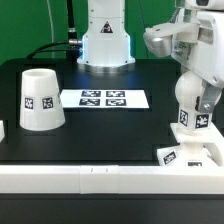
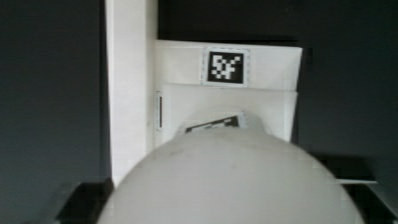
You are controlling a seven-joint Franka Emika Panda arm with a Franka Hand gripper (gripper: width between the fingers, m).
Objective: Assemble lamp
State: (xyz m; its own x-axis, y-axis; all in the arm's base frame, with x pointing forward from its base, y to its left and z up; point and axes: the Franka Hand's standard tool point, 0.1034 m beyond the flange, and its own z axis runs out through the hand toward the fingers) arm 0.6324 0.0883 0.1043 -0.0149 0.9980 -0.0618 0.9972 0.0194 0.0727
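The bulb (image 1: pixel 191 105), upright with a tag on its neck, stands over the square base (image 1: pixel 192 155) at the exterior view's right, the end effector (image 1: pixel 196 92) closing on it from above, with the shade (image 1: pixel 39 99) well apart on the black desk (image 1: pixel 100 125) to the left of the marker board (image 1: pixel 104 98).

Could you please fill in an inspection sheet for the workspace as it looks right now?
Surface: black table with a white rail along its front edge.
Job's things: shade stands mouth down, alone; bulb upright over the base, contact unclear.
Clutter: marker board lies flat mid-table.
Grippers: gripper at the bulb; jaws closing on it.
Cables: dark cable behind the arm's pedestal.
Surroundings: green backdrop.
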